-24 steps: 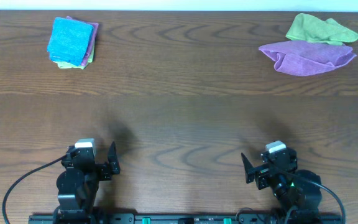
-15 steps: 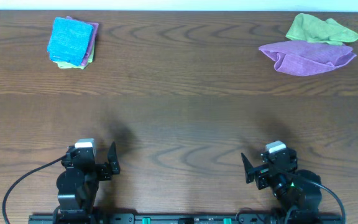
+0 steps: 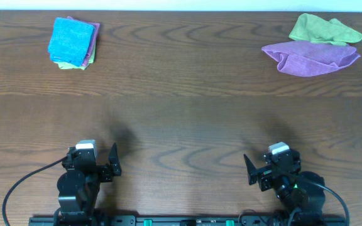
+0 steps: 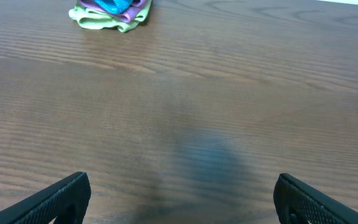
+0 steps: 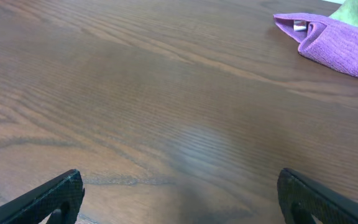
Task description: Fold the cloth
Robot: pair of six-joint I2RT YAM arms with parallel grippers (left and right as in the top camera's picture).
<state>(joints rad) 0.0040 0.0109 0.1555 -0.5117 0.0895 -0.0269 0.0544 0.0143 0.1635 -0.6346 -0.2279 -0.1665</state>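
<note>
1. Lying crumpled at the far right of the brown wood-grain table is the purple-pink microfibre cloth. It is unfolded and bunched, with one edge rolled over on itself.
2. From the right wrist view, the same cloth shows a small white tag tucked in the fold at its left end.
3. A rumpled lime-green cloth lies just behind it, touching its far edge. That makes two loose cloths on that side.
4. At the far left sits one neat stack of folded cloths, with a bright blue square cloth on top. Purple and green edges peek out beneath it, so at least three layers can be counted. The left wrist view catches only the near edge of this stack.
5. Two arms stand at the near edge, well apart from both groups of cloth.
6. The left gripper has its black fingers spread wide, with nothing between them but bare table.
7. The right gripper is likewise spread wide and holds nothing, and the purple-pink cloth is far ahead of it and off to the right.
</note>
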